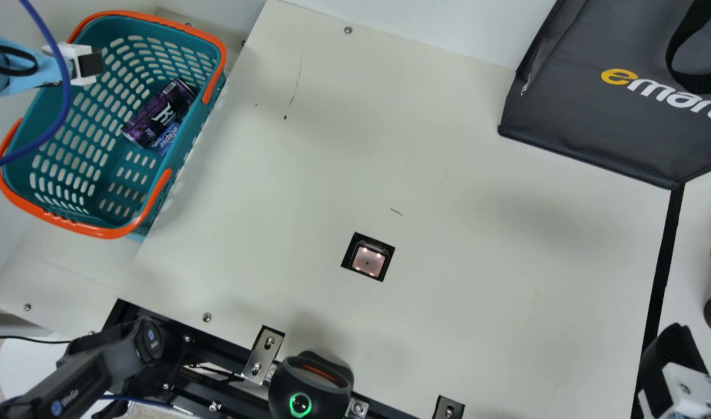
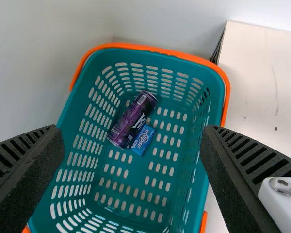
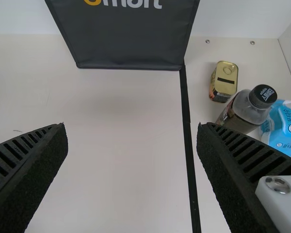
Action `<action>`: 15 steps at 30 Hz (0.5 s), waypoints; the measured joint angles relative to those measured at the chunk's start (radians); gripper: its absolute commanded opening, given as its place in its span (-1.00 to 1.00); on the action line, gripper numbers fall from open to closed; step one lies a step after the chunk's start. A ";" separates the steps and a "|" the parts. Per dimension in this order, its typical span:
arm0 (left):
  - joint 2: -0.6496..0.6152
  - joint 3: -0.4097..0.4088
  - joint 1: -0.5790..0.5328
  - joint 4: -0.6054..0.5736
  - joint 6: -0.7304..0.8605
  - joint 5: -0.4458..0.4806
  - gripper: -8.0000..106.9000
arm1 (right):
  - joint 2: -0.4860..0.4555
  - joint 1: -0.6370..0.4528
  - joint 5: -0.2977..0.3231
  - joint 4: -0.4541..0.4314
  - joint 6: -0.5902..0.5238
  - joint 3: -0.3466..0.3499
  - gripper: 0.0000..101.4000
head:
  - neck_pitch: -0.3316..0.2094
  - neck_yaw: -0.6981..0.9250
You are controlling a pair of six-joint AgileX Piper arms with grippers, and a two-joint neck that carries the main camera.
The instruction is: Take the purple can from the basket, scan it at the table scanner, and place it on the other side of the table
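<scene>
1. Upper left: left gripper (image 1: pixel 91 63) is hanging over basket (image 1: pixel 93 231), fingers spread.
2. Upper left, further right: purple can (image 1: pixel 157 113) is lying in basket beside blue packet (image 1: pixel 167 138).
3. Just below centre: table scanner (image 1: pixel 368 262) is glowing.
4. Lower right: right gripper (image 1: pixel 674 352) is hovering, fingers spread.

My left gripper (image 1: pixel 89 63) hangs over the basket (image 1: pixel 187 135), where the purple can (image 1: pixel 150 120) lies against a blue pack (image 1: pixel 167 138). My scanner (image 1: pixel 368 260) glows in the table (image 1: pixel 495 279); my right gripper (image 1: pixel 673 351) is at lower right, the bag (image 1: pixel 582 110) at upper right.
</scene>
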 measured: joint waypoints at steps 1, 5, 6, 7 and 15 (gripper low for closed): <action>0.015 0.002 -0.005 0.005 0.003 -0.012 0.71 | 0.000 0.000 0.000 0.000 0.000 0.000 0.87 | 0.000 0.000; 0.076 0.007 -0.019 0.022 0.010 -0.050 0.71 | 0.000 0.000 0.000 0.000 0.000 0.000 0.87 | 0.000 -0.002; 0.092 0.007 -0.024 0.028 0.010 -0.056 0.71 | 0.000 0.000 0.000 0.000 0.000 0.000 0.87 | 0.000 0.000; 0.109 0.007 -0.026 0.033 0.015 -0.065 0.71 | 0.000 0.000 0.000 0.000 0.000 0.000 0.87 | 0.000 0.000; 0.243 -0.004 -0.040 0.063 0.054 -0.123 0.71 | 0.000 0.000 -0.001 0.000 0.000 0.000 0.87 | 0.000 0.000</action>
